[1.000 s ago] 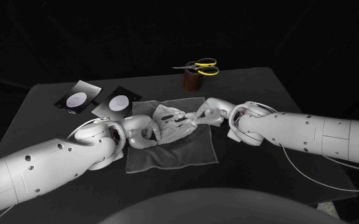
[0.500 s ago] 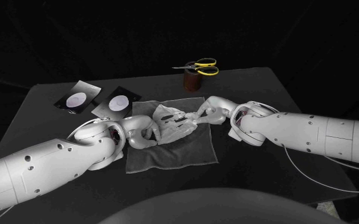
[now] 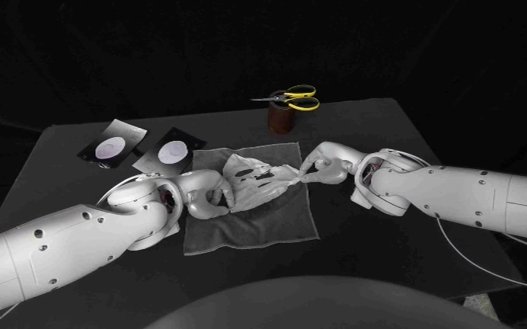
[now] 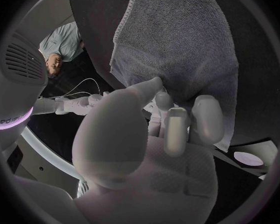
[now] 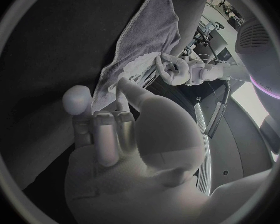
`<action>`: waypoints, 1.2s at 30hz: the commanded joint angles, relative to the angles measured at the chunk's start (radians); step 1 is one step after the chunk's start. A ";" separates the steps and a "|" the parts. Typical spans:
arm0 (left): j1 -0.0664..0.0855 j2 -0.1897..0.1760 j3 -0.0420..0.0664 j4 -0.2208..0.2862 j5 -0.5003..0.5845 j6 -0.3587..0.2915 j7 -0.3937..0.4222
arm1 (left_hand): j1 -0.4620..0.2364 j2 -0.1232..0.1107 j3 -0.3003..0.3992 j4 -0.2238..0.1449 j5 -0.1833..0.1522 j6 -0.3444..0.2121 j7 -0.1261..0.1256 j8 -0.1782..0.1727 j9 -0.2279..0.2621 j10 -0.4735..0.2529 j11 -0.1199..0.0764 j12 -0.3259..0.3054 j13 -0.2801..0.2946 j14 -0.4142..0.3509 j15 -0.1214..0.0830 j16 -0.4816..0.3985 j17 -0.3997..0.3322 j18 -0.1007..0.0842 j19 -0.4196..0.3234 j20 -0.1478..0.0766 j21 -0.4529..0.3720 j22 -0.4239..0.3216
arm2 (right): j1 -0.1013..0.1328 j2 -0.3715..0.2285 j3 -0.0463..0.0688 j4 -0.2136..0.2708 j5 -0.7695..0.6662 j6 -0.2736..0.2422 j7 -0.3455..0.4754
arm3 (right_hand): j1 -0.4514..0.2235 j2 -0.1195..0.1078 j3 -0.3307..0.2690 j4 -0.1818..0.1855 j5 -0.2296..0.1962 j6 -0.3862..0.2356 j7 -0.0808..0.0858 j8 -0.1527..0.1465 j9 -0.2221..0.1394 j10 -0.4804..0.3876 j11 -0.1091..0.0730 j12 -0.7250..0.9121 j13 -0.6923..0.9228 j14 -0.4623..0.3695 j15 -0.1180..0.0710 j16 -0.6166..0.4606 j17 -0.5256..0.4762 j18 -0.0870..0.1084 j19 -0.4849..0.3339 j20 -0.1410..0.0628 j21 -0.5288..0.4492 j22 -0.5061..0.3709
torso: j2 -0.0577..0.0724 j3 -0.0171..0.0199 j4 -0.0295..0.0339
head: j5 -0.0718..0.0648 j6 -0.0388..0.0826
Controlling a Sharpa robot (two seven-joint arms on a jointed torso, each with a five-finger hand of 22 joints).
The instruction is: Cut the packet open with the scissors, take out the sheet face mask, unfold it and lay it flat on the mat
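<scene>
A: Where is the sheet face mask [image 3: 250, 179]?
B: Thin, white, crumpled, over the terry-textured mat [image 3: 258, 226].
A: Hands?
B: Left hand [image 3: 206, 196], curled, clutches one edge; right hand [image 3: 318, 165] pinches the stretched opposite corner.

No text can be read: the left packet [image 3: 113, 145] and the right packet [image 3: 173, 151] each bear a pale round mark, any print too small to tell
</scene>
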 commanded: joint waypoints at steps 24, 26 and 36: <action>-0.002 0.001 -0.002 -0.005 0.001 0.050 -0.035 | -0.004 0.001 0.006 0.004 -0.004 -0.004 0.007 -0.009 -0.005 0.010 0.002 0.010 0.012 0.051 -0.005 0.003 0.098 -0.006 -0.002 -0.003 0.002 0.003 | 0.005 0.000 0.001 -0.092 -0.164 0.035 0.095 | 0.001 -0.002 0.008 -0.001 0.004 0.011 -0.006 0.024 0.045 0.100 -0.006 0.002 0.256 0.102 -0.007 0.004 0.263 0.006 0.002 -0.005 0.012 0.004 | 0.000 -0.0024 0.0026 | -0.006 0.000; -0.002 0.001 -0.002 -0.006 0.001 0.052 -0.037 | -0.004 0.001 0.006 0.004 -0.004 -0.004 0.007 -0.009 -0.005 0.010 0.002 0.010 0.012 0.051 -0.005 0.003 0.098 -0.006 -0.002 -0.003 0.002 0.003 | 0.007 0.000 0.001 -0.101 -0.167 0.051 0.110 | 0.001 -0.003 0.008 -0.001 0.005 0.011 -0.006 0.024 0.045 0.100 -0.006 0.001 0.255 0.102 -0.007 0.004 0.263 0.006 0.001 -0.005 0.011 0.004 | 0.000 -0.0023 0.0022 | -0.006 0.000; -0.002 0.002 -0.002 -0.010 0.001 0.061 -0.044 | -0.005 0.001 0.006 0.005 -0.004 -0.004 0.008 -0.010 -0.006 0.010 0.003 0.011 0.013 0.050 -0.005 0.003 0.095 -0.006 -0.002 -0.002 0.002 0.003 | 0.008 -0.012 0.000 -0.097 -0.164 0.117 0.164 | 0.000 -0.007 0.007 -0.002 0.004 0.007 -0.006 0.026 0.048 0.098 -0.006 -0.006 0.250 0.102 -0.006 0.004 0.263 0.006 -0.002 -0.004 0.007 0.003 | 0.000 -0.0012 0.0010 | -0.009 0.000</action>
